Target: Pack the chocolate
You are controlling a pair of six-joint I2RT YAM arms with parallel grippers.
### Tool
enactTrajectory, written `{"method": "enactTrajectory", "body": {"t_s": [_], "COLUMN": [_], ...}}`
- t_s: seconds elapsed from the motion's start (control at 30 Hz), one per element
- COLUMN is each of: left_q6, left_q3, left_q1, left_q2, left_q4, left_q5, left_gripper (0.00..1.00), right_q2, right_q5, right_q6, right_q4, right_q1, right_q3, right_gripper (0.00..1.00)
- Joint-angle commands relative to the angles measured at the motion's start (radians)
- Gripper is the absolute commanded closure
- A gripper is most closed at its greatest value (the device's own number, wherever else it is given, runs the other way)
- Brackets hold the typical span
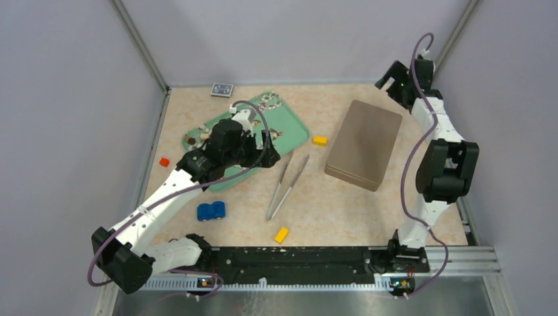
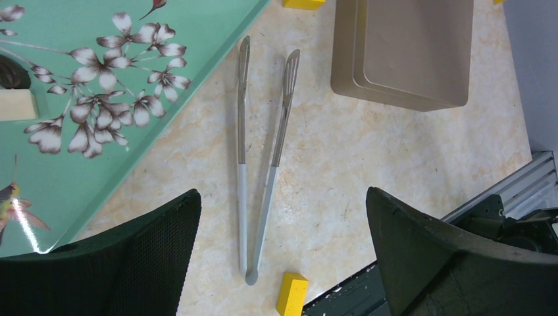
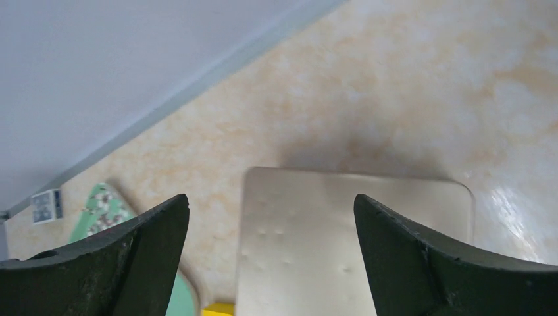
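Observation:
The chocolate lies on a green flowered tray [image 1: 289, 128]: a dark piece [image 1: 191, 140] at its left. The left wrist view shows a dark piece [image 2: 10, 72] and a cream piece [image 2: 14, 105] on the tray [image 2: 99, 39]. My left gripper [image 1: 270, 153] is open and empty over the tray's right edge; in its own view [image 2: 283, 224] it hangs above the metal tweezers [image 2: 263, 151]. My right gripper [image 1: 387, 84] is open and empty, raised beyond the closed tan tin [image 1: 364, 143], which shows below it [image 3: 349, 243].
The tweezers [image 1: 287, 186] lie between tray and tin. Yellow blocks sit by the tin [image 1: 320, 140] and near the front rail [image 1: 281, 234]. A blue toy car [image 1: 211, 210], a red block [image 1: 164, 161] and a small blue box [image 1: 222, 89] lie around the tray.

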Motion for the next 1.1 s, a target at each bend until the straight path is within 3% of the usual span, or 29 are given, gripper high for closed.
{"method": "enactTrajectory", "body": {"t_s": [0.0,0.33,0.47,0.73,1.07], "left_q6": [0.007,-0.013,-0.027,-0.025,-0.019], "left_q3": [0.005,-0.021,-0.046,-0.044,-0.040], "left_q1": [-0.002,-0.001,-0.001,-0.002,-0.003], "left_q2": [-0.055,-0.137,-0.160,-0.182,-0.187], "left_q4": [0.000,-0.058,-0.064,-0.074,-0.074], "left_q5": [-0.062,-0.127,-0.136,-0.145,-0.157], "left_gripper": [0.01,0.01,0.01,0.01,0.01], "right_q2": [-0.049,0.157,0.163,-0.128,-0.470], "right_q5": [-0.030,-0.094,-0.093,-0.064,-0.061], "right_q6": [-0.068,0.020,0.015,-0.035,-0.035], "right_q4": [-0.019,0.058,0.048,0.063,0.108], "right_q1": [0.124,0.219,0.228,0.244,0.254], "right_q3": [0.143,0.062,0.037,-0.052,-0.543], "right_gripper": [0.07,0.07,0.07,0.07,0.07]}}
